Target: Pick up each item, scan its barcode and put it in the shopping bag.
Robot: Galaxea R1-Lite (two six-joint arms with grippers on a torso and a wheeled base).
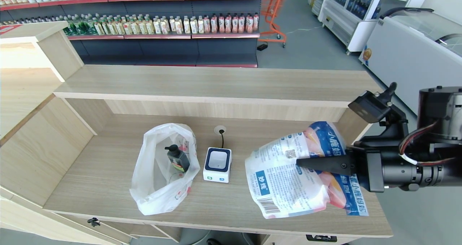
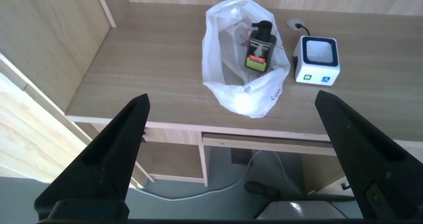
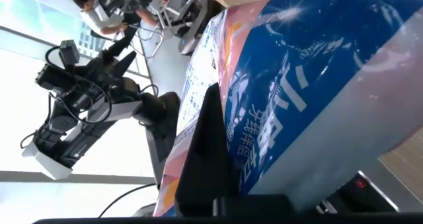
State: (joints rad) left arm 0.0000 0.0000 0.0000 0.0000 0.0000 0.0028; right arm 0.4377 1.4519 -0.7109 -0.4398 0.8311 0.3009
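Note:
My right gripper (image 1: 301, 162) is shut on a large blue, white and pink dental floss package (image 1: 288, 173), held above the right part of the counter with its barcode at the lower left corner. In the right wrist view the dental floss package (image 3: 310, 98) lies against one black finger (image 3: 208, 151). The white barcode scanner (image 1: 217, 164) stands mid-counter, left of the package. Left of the scanner, the white shopping bag (image 1: 158, 180) lies open with a dark pump bottle (image 1: 178, 158) inside. My left gripper (image 2: 231, 158) hangs open in front of the counter, facing the shopping bag (image 2: 241, 85) and the scanner (image 2: 316, 59).
A raised wooden ledge (image 1: 216, 82) runs along the back of the counter (image 1: 108, 173), with side walls left and right. A cable port (image 1: 220, 130) sits behind the scanner. Shelves of bottles (image 1: 162, 25) and freezers (image 1: 415, 46) stand beyond.

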